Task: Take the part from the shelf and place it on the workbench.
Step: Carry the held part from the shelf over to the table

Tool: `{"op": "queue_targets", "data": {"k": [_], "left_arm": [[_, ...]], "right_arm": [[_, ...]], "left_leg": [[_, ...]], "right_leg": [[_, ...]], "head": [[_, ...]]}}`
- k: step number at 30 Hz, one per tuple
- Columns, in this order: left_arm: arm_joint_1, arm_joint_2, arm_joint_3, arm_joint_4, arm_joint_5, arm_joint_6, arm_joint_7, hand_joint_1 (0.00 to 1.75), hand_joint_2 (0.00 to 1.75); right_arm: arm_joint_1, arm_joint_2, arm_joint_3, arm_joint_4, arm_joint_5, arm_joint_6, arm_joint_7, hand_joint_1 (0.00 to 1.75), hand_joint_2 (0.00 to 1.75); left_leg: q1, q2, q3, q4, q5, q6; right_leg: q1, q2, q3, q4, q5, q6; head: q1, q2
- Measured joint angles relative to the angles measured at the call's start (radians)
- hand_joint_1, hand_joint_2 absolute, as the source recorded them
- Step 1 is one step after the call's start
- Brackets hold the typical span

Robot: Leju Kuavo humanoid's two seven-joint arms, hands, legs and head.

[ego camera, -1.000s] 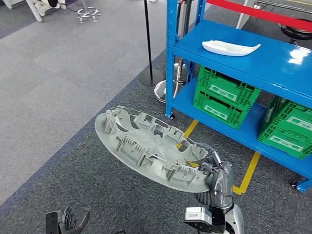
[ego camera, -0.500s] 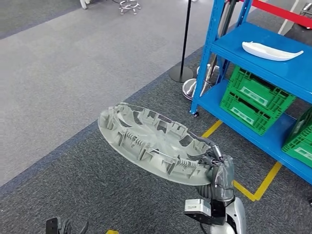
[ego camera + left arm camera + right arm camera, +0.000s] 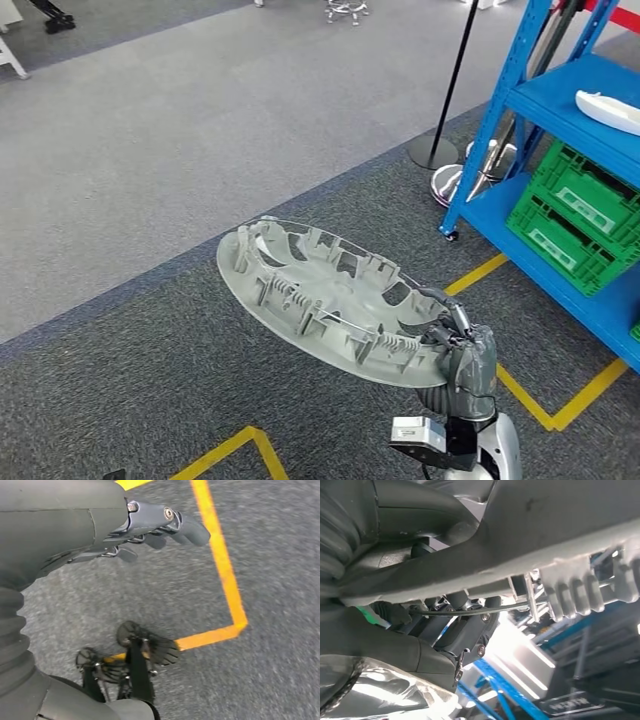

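A large grey ribbed part point(image 3: 324, 295), oval and dish-like, hangs flat over the dark carpet in the head view. My right hand point(image 3: 460, 355) grips its near right rim. Up close in the right wrist view, the part's grey edge point(image 3: 561, 535) runs across my right hand point(image 3: 444, 630), whose fingers wrap the rim. In the left wrist view my left hand point(image 3: 151, 525) hangs over the floor with its fingers held out straight and nothing in them. A white part point(image 3: 611, 110) lies on the blue shelf point(image 3: 566, 105) at the far right.
Green crates point(image 3: 577, 215) sit on the shelf's lower level. A black stanchion post point(image 3: 445, 100) with a round base stands left of the shelf. Yellow floor tape point(image 3: 558, 410) runs across the dark carpet; lighter grey carpet point(image 3: 189, 130) spreads to the left.
The whole view has swung left, so the shelf slides toward the right edge. My right hand keeps holding the grey part. My left hand has dropped out of the head view.
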Motion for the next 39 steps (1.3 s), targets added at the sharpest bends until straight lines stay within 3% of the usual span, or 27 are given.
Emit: {"op": "queue_targets", "data": {"k": [2, 4, 5, 6, 7, 8, 10, 11, 13, 14, 16, 18, 20, 21, 22, 23, 25, 27, 29, 30, 31, 33, 35, 36, 37, 39], "left_arm": [[0.004, 0.000, 0.003, 0.003, -0.001, -0.007, 0.002, 0.00, 1.75], [0.004, -0.002, 0.004, 0.004, 0.000, -0.025, -0.012, 0.00, 1.75], [0.004, -0.003, 0.005, 0.004, 0.002, -0.039, -0.031, 0.00, 1.75], [0.003, -0.003, 0.007, 0.004, 0.005, -0.056, -0.056, 0.00, 1.75], [0.003, -0.003, 0.010, 0.004, 0.008, -0.072, -0.083, 0.00, 1.75], [0.003, -0.003, 0.014, 0.004, 0.010, -0.086, -0.112, 0.00, 1.75], [0.001, -0.002, 0.021, 0.004, 0.011, -0.107, -0.154, 0.00, 1.75], [-0.001, -0.002, 0.024, 0.003, 0.010, -0.113, -0.168, 0.00, 1.75], [-0.003, 0.001, 0.030, 0.003, 0.009, -0.120, -0.181, 0.00, 1.75], [-0.002, 0.003, 0.033, 0.003, 0.008, -0.122, -0.184, 0.00, 1.75], [-0.001, 0.004, 0.039, 0.002, 0.005, -0.125, -0.188, 0.00, 1.75], [-0.006, 0.002, 0.042, 0.001, 0.001, -0.126, -0.192, 0.00, 1.75], [-0.011, 0.001, 0.045, 0.001, -0.001, -0.126, -0.194, 0.00, 1.75], [-0.011, 0.000, 0.045, 0.001, -0.001, -0.126, -0.194, 0.00, 1.75], [-0.010, 0.000, 0.046, 0.001, -0.003, -0.126, -0.194, 0.00, 1.75], [-0.009, -0.001, 0.046, 0.001, -0.006, -0.126, -0.194, 0.00, 1.75], [-0.009, -0.002, 0.047, 0.001, -0.019, -0.122, -0.195, 0.00, 1.75], [-0.013, -0.006, 0.047, 0.002, -0.038, -0.115, -0.196, 0.00, 1.75], [-0.014, -0.009, 0.047, 0.002, -0.056, -0.106, -0.197, 0.00, 1.75], [-0.014, -0.010, 0.046, 0.002, -0.063, -0.101, -0.197, 0.00, 1.75], [-0.014, -0.011, 0.046, 0.002, -0.069, -0.098, -0.197, 0.00, 1.75], [-0.019, -0.014, 0.044, 0.002, -0.076, -0.093, -0.197, 0.00, 1.75], [-0.023, -0.017, 0.042, 0.002, -0.084, -0.089, -0.197, 0.00, 1.75], [-0.023, -0.018, 0.040, 0.002, -0.089, -0.086, -0.197, 0.00, 1.75], [-0.023, -0.019, 0.038, 0.002, -0.094, -0.084, -0.197, 0.00, 1.75], [-0.025, -0.021, 0.033, 0.002, -0.107, -0.077, -0.198, 0.00, 1.75]], "right_arm": [[0.004, -0.001, -0.003, -0.007, 0.002, 0.000, 0.000, 1.75, 1.75], [0.010, -0.003, -0.006, -0.013, 0.004, 0.000, 0.001, 1.75, 1.75], [0.013, -0.004, -0.007, -0.014, 0.006, -0.001, 0.002, 1.75, 1.75], [0.016, -0.005, -0.007, -0.016, 0.007, -0.001, 0.003, 1.75, 1.75], [0.019, -0.007, -0.008, -0.019, 0.007, -0.001, 0.005, 1.75, 1.75], [0.022, -0.008, -0.010, -0.024, 0.008, -0.002, 0.006, 1.75, 1.75], [0.027, -0.011, -0.013, -0.033, 0.010, -0.002, 0.007, 1.75, 1.75], [0.029, -0.011, -0.015, -0.037, 0.011, -0.002, 0.008, 1.75, 1.75], [0.030, -0.012, -0.017, -0.041, 0.012, -0.002, 0.008, 1.75, 1.75], [0.029, -0.012, -0.018, -0.042, 0.012, -0.002, 0.008, 1.75, 1.75], [0.029, -0.014, -0.020, -0.044, 0.012, -0.002, 0.008, 1.75, 1.75], [0.031, -0.017, -0.021, -0.046, 0.014, -0.002, 0.008, 1.75, 1.75], [0.034, -0.020, -0.021, -0.046, 0.015, -0.002, 0.008, 1.75, 1.75], [0.034, -0.022, -0.021, -0.046, 0.015, -0.001, 0.009, 1.75, 1.75], [0.034, -0.024, -0.021, -0.046, 0.016, -0.001, 0.009, 1.75, 1.75], [0.034, -0.026, -0.021, -0.046, 0.019, -0.001, 0.009, 1.75, 1.75], [0.030, -0.029, -0.021, -0.046, 0.029, 0.002, 0.010, 1.75, 1.75], [0.023, -0.031, -0.020, -0.046, 0.043, 0.007, 0.011, 1.75, 1.75], [0.016, -0.034, -0.019, -0.046, 0.055, 0.011, 0.014, 1.75, 1.75], [0.013, -0.034, -0.019, -0.045, 0.060, 0.013, 0.016, 1.75, 1.75], [0.010, -0.035, -0.018, -0.045, 0.064, 0.015, 0.017, 1.75, 1.75], [0.005, -0.035, -0.016, -0.045, 0.068, 0.017, 0.019, 1.75, 1.75], [0.002, -0.035, -0.014, -0.045, 0.071, 0.018, 0.019, 1.75, 1.75], [-0.001, -0.035, -0.011, -0.044, 0.073, 0.021, 0.020, 1.75, 1.75], [-0.004, -0.035, -0.008, -0.042, 0.077, 0.023, 0.020, 1.75, 1.75], [-0.013, -0.035, 0.002, -0.038, 0.089, 0.030, 0.023, 1.75, 1.75]], "left_leg": [[0.005, 0.056, -0.024, 0.078, -0.083, -0.013], [0.020, 0.091, -0.055, 0.211, -0.170, -0.029], [0.029, 0.097, -0.061, 0.265, -0.183, -0.037], [0.039, 0.101, -0.055, 0.292, -0.173, -0.044], [0.047, 0.106, -0.032, 0.284, -0.151, -0.052], [0.054, 0.116, 0.010, 0.237, -0.128, -0.058], [0.056, 0.157, 0.109, 0.100, -0.117, -0.064], [0.053, 0.172, 0.141, 0.047, -0.125, -0.060], [0.040, 0.172, 0.154, 0.006, -0.142, -0.038], [0.039, 0.163, 0.151, 0.000, -0.143, -0.027], [0.036, 0.144, 0.147, -0.007, -0.138, -0.005], [0.030, 0.122, 0.140, -0.009, -0.128, 0.012], [0.019, 0.096, 0.131, -0.008, -0.121, 0.024], [0.014, 0.082, 0.129, -0.007, -0.118, 0.027], [0.010, 0.067, 0.128, -0.007, -0.117, 0.028], [0.007, 0.053, 0.128, -0.005, -0.116, 0.029], [0.003, 0.026, 0.124, 0.002, -0.116, 0.028], [0.005, 0.004, 0.110, 0.010, -0.112, 0.021], [0.008, -0.014, 0.097, 0.013, -0.106, 0.009], [0.009, -0.006, 0.092, 0.018, -0.109, 0.003], [0.008, 0.014, 0.082, 0.036, -0.122, -0.002], [0.012, 0.070, 0.038, 0.128, -0.177, -0.016], [0.024, 0.094, -0.020, 0.251, -0.229, -0.031], [0.030, 0.099, -0.033, 0.282, -0.233, -0.037], [0.036, 0.102, -0.032, 0.281, -0.222, -0.042], [0.044, 0.127, 0.029, 0.166, -0.158, -0.049]], "right_leg": [[-0.002, -0.034, -0.014, -0.002, 0.016, -0.010], [-0.001, -0.068, -0.031, -0.001, 0.029, -0.010], [-0.002, -0.085, -0.040, 0.000, 0.035, -0.007], [-0.002, -0.102, -0.048, 0.001, 0.041, -0.003], [-0.004, -0.118, -0.054, 0.002, 0.046, 0.002], [-0.006, -0.133, -0.057, 0.004, 0.050, 0.007], [-0.007, -0.157, -0.063, 0.008, 0.056, 0.019], [-0.007, -0.168, -0.065, 0.011, 0.059, 0.026], [-0.009, -0.190, -0.068, 0.013, 0.064, 0.040], [-0.012, -0.191, -0.072, 0.014, 0.063, 0.048], [-0.019, -0.145, -0.092, 0.050, 0.035, 0.056], [-0.018, -0.078, -0.147, 0.166, -0.029, 0.052], [-0.014, -0.056, -0.209, 0.291, -0.073, 0.044], [-0.011, -0.053, -0.223, 0.314, -0.070, 0.040], [-0.009, -0.050, -0.217, 0.297, -0.046, 0.034], [-0.006, -0.040, -0.195, 0.245, -0.008, 0.027], [-0.003, 0.007, -0.135, 0.115, 0.054, 0.013], [-0.004, 0.039, -0.102, 0.048, 0.065, 0.013], [-0.006, 0.024, -0.094, 0.033, 0.064, 0.016], [-0.007, 0.011, -0.092, 0.027, 0.069, 0.015], [-0.009, -0.002, -0.089, 0.021, 0.072, 0.013], [-0.011, -0.033, -0.086, 0.014, 0.075, 0.010], [-0.011, -0.066, -0.087, 0.014, 0.074, 0.010], [-0.011, -0.081, -0.087, 0.014, 0.073, 0.010], [-0.011, -0.094, -0.087, 0.015, 0.073, 0.012], [-0.012, -0.118, -0.084, 0.015, 0.069, 0.018]], "head": [[-0.004, 0.000], [-0.007, 0.000], [-0.007, 0.000], [-0.007, 0.000], [-0.007, 0.000], [-0.007, 0.000], [-0.007, 0.000], [-0.005, 0.000], [-0.003, 0.000], [-0.002, 0.000], [0.000, 0.000], [0.004, 0.000], [0.006, 0.000], [0.006, 0.000], [0.006, 0.000], [0.006, 0.000], [0.006, 0.000], [0.006, 0.000], [0.006, 0.000], [0.005, 0.000], [0.004, 0.000], [0.002, 0.000], [0.001, 0.000], [0.001, 0.000], [0.001, 0.000], [0.001, 0.000]]}}
